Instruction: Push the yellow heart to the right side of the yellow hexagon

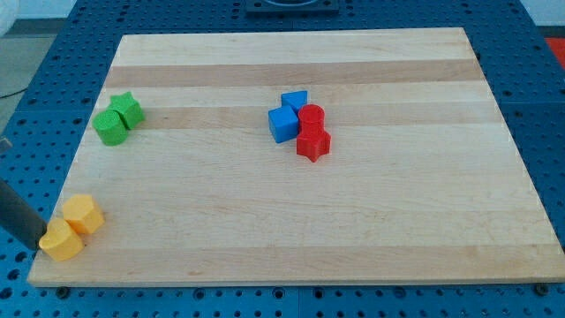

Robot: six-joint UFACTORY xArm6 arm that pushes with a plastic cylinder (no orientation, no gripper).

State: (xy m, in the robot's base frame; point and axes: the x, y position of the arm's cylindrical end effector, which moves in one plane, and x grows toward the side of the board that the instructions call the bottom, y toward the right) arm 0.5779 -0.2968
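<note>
Wooden board (291,221), slanted rod, my tip (41,245) touching yellow heart (61,241) beside yellow hexagon (84,214).

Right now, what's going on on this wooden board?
A robot arm's dark rod is working at the view's bottom-left corner of the wooden board. My tip sits against the left side of the yellow heart block, which touches the yellow hexagon block just above and to its right. So the heart is still on the hexagon's lower left, not its right. The green, blue and red blocks lie elsewhere, apart from the tip.
</note>
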